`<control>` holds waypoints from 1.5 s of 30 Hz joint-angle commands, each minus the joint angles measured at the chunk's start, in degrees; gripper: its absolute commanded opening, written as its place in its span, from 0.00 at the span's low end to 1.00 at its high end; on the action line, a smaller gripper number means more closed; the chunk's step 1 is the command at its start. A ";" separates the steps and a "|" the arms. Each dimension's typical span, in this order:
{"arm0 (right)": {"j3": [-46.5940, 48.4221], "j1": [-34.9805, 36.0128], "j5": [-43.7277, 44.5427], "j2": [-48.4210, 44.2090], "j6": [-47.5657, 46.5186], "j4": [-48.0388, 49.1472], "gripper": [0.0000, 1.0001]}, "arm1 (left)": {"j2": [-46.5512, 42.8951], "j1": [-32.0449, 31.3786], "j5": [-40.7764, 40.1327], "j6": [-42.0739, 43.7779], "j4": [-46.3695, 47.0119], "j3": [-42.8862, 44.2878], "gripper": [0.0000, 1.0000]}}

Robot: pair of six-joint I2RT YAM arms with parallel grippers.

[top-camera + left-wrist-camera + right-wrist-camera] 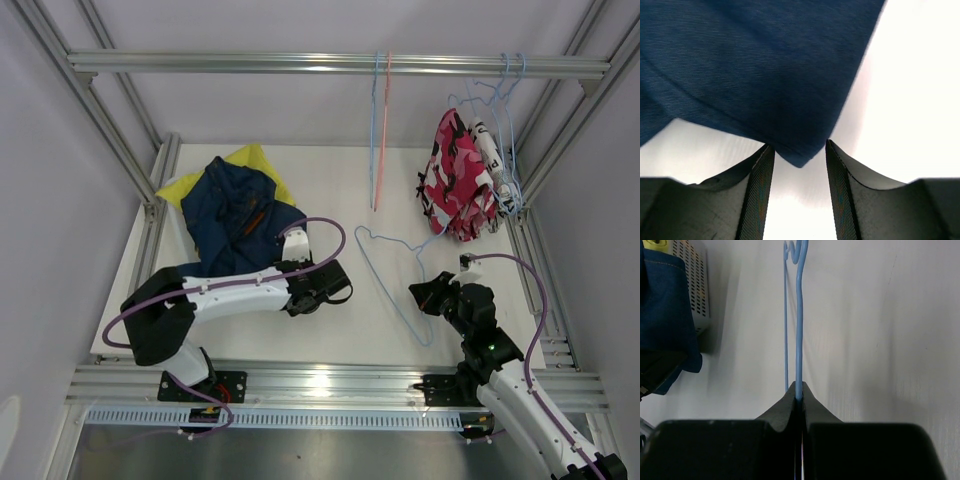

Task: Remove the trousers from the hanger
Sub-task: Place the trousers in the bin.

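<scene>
One navy trousers (765,65) corner lies between left jaws.

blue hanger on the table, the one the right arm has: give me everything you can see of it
The hanger is thin light-blue wire, bent into the usual triangle with a hook, and bare, with nothing hanging on it. It stretches across the white table between the two arms, its hook end pointing away from the right gripper, which is shut on the wire. Whether it rests flat or is slightly lifted isn't clear. Nothing else appears to touch it.
</scene>
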 commanded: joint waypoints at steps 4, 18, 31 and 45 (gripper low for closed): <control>1.11 -0.14 0.01 -0.54 0.40 0.27 0.00 | 2.90 -0.33 1.60 3.99 7.82 -0.01 0.49; 1.02 0.04 0.19 -0.19 0.58 0.45 0.00 | 3.88 -0.24 0.20 3.55 9.05 -1.42 0.11; 1.03 0.03 -0.16 0.08 0.32 0.62 0.00 | -6.84 0.02 -8.23 -1.46 -12.88 5.60 0.01; 0.94 0.03 -0.95 0.08 0.49 0.71 0.00 | -23.38 25.75 6.70 26.04 -5.27 17.21 0.01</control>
